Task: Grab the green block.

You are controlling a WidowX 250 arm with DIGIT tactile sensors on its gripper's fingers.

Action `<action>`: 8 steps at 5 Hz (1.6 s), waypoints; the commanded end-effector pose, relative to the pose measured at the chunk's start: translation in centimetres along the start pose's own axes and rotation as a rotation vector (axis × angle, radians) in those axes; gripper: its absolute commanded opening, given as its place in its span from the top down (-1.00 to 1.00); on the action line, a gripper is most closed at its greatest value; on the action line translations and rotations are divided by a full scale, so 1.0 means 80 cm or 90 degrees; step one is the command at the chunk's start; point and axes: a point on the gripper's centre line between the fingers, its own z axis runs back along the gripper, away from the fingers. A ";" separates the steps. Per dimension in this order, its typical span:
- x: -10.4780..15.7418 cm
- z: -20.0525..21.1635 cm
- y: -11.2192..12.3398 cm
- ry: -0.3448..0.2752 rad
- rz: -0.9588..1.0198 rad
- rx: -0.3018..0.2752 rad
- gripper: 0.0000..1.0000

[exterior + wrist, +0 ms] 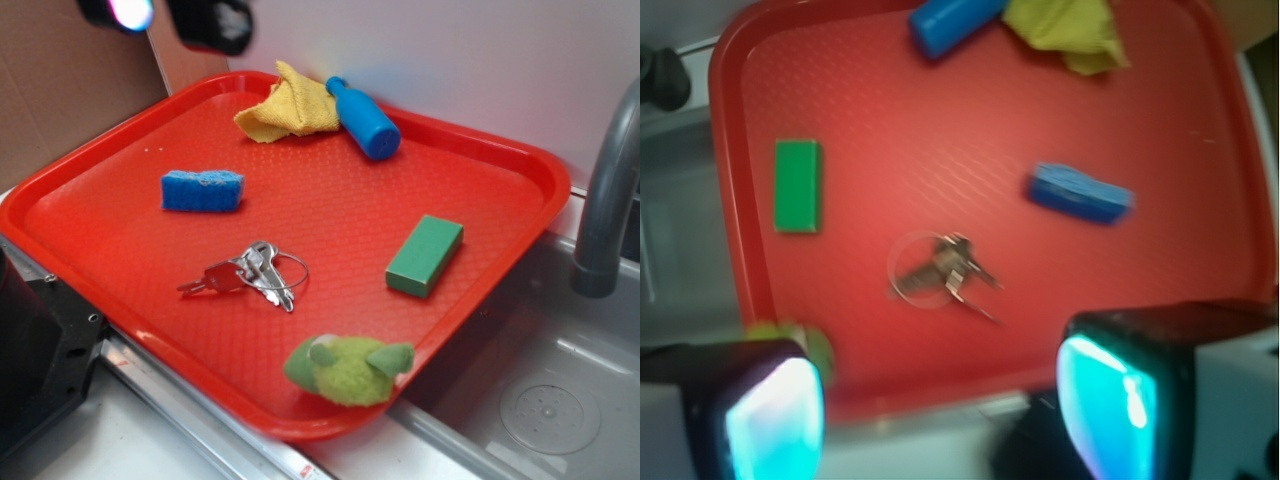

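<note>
Green and fuzzy, the plush toy (350, 368) is sitting at the near rim of the red plastic tray (120, 170); beyond it, right of the metal keys (252, 275), the dark green rectangular block (425, 255) is lying flat and untouched. Over the tray's near-left side, the end effector (165, 15) is hovering high with fingers spread, holding nothing. Approach is underway, I judge; next it needs travelling across and descending.

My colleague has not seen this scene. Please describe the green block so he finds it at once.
Start at the red tray. On the side nearest the sink, the green block lies alone. Unlike the fuzzy plush toy, it is a smooth, flat-faced brick.
</note>
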 end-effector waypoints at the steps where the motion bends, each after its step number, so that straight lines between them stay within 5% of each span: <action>1: 0.046 -0.068 -0.034 -0.016 0.055 -0.023 -1.00; 2: 0.066 -0.096 -0.041 -0.011 0.078 -0.060 -1.00; 4: 0.097 -0.144 -0.072 0.012 0.053 -0.059 -1.00; 8: 0.075 -0.187 -0.078 0.048 -0.011 -0.055 -1.00</action>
